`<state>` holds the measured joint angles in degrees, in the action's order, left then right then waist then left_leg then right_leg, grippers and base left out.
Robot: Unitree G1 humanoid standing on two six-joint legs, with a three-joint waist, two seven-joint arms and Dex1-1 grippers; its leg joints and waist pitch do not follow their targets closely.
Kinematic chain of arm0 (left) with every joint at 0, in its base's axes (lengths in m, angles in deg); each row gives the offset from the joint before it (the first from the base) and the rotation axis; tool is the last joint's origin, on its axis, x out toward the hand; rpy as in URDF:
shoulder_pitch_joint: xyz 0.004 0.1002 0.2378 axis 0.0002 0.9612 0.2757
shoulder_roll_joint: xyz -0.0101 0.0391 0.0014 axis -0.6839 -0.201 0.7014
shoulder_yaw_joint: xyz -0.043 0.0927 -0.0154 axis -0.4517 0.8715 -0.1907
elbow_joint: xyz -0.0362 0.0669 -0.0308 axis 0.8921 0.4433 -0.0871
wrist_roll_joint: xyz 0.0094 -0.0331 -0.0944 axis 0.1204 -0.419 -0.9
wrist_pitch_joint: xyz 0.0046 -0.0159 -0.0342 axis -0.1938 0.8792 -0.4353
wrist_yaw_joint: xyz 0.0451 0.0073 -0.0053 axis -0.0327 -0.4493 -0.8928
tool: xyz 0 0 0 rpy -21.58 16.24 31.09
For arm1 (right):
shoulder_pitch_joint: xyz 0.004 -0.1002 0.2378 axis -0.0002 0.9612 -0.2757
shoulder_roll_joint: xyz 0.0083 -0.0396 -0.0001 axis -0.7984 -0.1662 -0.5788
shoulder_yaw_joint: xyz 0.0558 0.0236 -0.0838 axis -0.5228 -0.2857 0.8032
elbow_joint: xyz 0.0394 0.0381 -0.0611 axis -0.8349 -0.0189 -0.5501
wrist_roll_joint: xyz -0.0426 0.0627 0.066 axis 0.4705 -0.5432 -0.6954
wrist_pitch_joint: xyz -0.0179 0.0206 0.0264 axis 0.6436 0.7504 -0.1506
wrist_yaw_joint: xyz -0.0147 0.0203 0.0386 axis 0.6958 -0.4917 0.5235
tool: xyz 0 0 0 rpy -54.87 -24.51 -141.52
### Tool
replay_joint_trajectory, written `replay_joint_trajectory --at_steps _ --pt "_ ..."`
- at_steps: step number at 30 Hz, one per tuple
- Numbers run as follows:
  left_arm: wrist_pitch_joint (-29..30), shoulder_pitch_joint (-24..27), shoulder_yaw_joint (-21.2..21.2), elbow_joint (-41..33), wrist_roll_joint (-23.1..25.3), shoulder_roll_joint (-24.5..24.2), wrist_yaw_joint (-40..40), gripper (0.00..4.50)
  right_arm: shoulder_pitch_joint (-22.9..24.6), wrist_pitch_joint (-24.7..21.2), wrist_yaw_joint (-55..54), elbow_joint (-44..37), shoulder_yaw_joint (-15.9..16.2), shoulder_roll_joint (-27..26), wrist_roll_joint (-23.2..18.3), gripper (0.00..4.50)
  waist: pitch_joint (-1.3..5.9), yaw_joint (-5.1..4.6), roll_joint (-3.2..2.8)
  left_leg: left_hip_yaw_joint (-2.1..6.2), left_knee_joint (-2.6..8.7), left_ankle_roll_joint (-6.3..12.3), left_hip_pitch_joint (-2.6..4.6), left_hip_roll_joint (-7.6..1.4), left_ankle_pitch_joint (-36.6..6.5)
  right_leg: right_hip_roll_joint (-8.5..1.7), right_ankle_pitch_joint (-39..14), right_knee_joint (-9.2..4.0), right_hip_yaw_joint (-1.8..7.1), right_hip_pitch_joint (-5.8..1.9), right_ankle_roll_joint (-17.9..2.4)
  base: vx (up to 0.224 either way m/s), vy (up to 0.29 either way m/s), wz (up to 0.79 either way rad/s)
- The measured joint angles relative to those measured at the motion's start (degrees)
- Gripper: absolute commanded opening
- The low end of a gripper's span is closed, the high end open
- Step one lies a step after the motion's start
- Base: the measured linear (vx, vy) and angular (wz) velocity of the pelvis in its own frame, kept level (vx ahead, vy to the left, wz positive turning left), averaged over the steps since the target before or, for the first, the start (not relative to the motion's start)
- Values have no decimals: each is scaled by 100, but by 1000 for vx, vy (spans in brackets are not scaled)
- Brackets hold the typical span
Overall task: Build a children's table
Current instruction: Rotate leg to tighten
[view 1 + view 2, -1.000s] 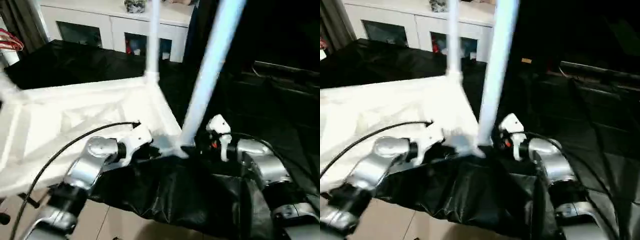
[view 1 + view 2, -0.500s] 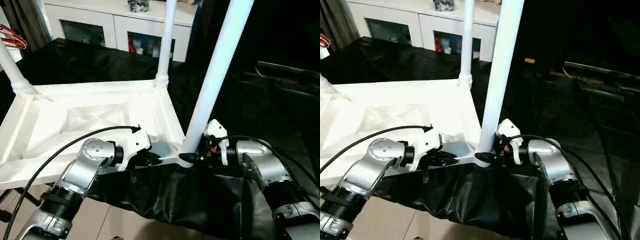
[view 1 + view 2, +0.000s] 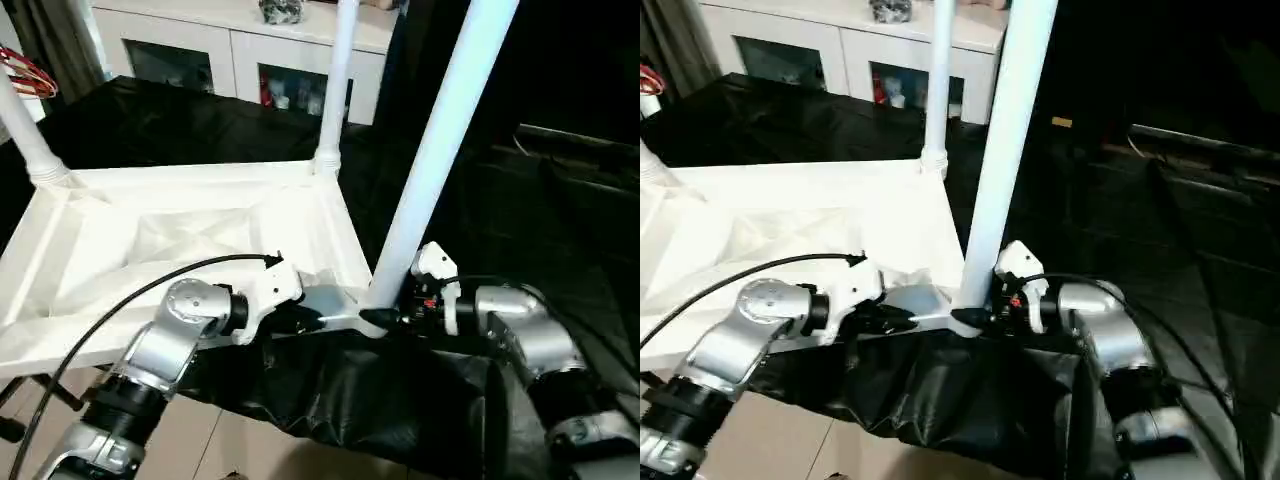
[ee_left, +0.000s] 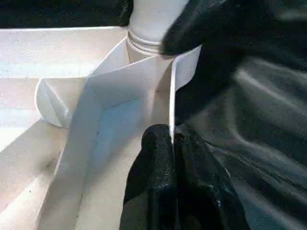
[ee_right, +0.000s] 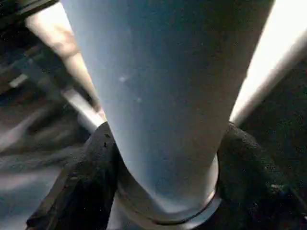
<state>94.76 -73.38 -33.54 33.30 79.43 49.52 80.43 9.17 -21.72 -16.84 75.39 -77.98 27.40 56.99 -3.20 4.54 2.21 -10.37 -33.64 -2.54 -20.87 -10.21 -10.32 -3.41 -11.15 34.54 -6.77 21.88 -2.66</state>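
While the left gripper pinches the tabletop rim at centre frame, likely steadying it, the right gripper clasps the near leg at its base; probably seating it in the corner socket.

Readable text: none on any surface.
Labels, brands, numbers, signs: none legible on the white plastic ribbed tabletop or anything near it.

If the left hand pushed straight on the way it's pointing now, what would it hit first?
Probably the nearest leg. The left hand is shut on the tabletop edge wall, pointing along it toward the corner socket, where that leg stands with the right hand around its base.
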Motion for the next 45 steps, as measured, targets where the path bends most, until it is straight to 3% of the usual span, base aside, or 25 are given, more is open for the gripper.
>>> replay_joint_trajectory --at_steps 3,6,13,14,19,24,28,36,38,41,45 --pt "85 -115 -15 157 64 148 -315 0 -79 -15 -604 142 -138 -237 3 258 0 -17 0 0 -6 -1 3 -1 1 0 -9 3 0 -2 20 0 0 0" --pt "308 -379 -89 512 244 596 -942 0 -200 -3 -1938 353 -522 -766 29 258 0 -43 -6 0 -9 -4 1 1 3 -1 -4 6 4 -2 16 0 0 0" --pt "505 -528 -110 662 387 935 -1435 0 -337 86 -2885 454 -701 -1082 194 258 4 4 -12 -2 10 -4 -6 3 0 -1 5 -4 5 4 -2 0 0 0" --pt "504 -528 -99 662 404 946 -1435 0 -327 136 -2895 457 -702 -1092 243 313 3 8 -13 -3 10 -3 -7 3 0 -1 5 -4 5 5 -2 0 0 0" --pt "494 -528 -98 666 429 938 -1409 0 -312 180 -2912 454 -701 -1154 256 365 2 5 -14 -3 7 -3 -8 3 1 -1 6 -5 5 5 -2 0 0 0" --pt "369 -489 -85 607 405 796 -1196 0 -307 177 -2407 421 -621 -992 234 399 0 -2 -15 -3 17 -3 -9 2 0 -1 5 -6 4 10 -2 0 0 0" --pt "211 -329 -81 395 270 463 -772 0 -258 148 -1279 333 -329 -523 134 399 -1 -20 -17 -3 20 -3 -10 0 1 1 4 -6 1 12 -2 0 0 0" --pt "-31 -80 -7 47 -11 43 144 0 -139 -78 362 -115 6 122 -142 399 -12 56 -33 -3 10 -2 -14 0 1 1 5 -5 1 10 -3 0 0 0" --pt "-44 -30 5 -27 -62 -39 303 0 -135 -127 686 -158 81 252 -182 366 -14 62 -35 -3 9 -2 -15 -1 1 1 5 -5 0 10 -3 0 0 0" --pt "-44 31 28 -126 -147 -144 485 0 -130 -152 1009 -204 173 390 -202 361 -14 64 -35 -3 8 -2 -16 -1 1 0 5 -5 0 10 -3 0 0 0" --pt "-50 125 31 -243 -221 -256 646 0 -127 -152 1306 -260 301 518 -205 321 -14 60 -35 -3 9 -2 -14 -1 1 0 5 -5 0 10 -2 0 0 0"
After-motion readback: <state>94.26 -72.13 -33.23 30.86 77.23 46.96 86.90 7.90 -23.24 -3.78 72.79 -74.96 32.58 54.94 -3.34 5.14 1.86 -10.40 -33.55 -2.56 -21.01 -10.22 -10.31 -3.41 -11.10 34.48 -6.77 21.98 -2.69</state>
